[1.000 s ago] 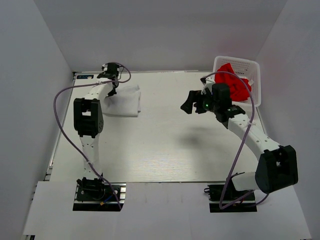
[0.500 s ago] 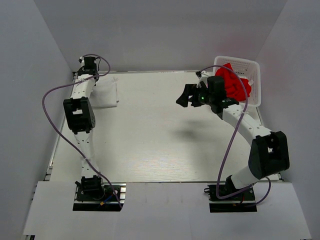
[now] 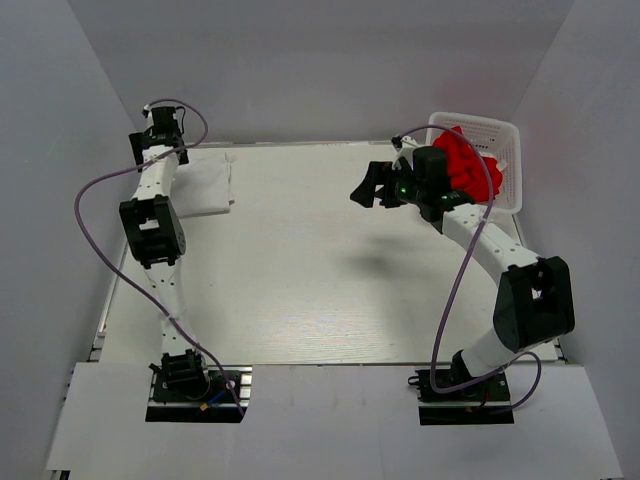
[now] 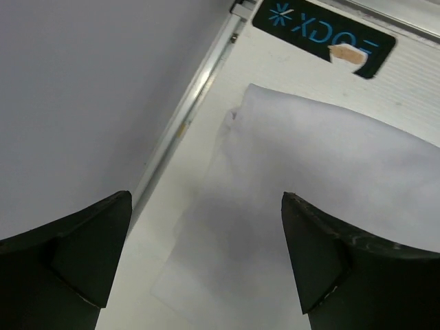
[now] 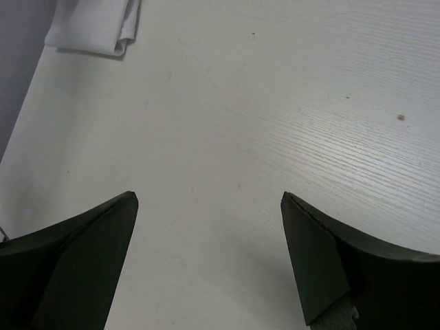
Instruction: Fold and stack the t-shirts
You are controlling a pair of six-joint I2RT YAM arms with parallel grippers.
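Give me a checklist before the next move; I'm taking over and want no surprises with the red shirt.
1. Left pincer open, holding nothing: ok.
2. White t-shirt folded, lying at the far-left corner of the table: ok.
3. Right pincer open and empty: ok.
4. Red t-shirt folded: not ok, bunched in the basket.
5. Graspable edge of red t-shirt located: cannot tell.
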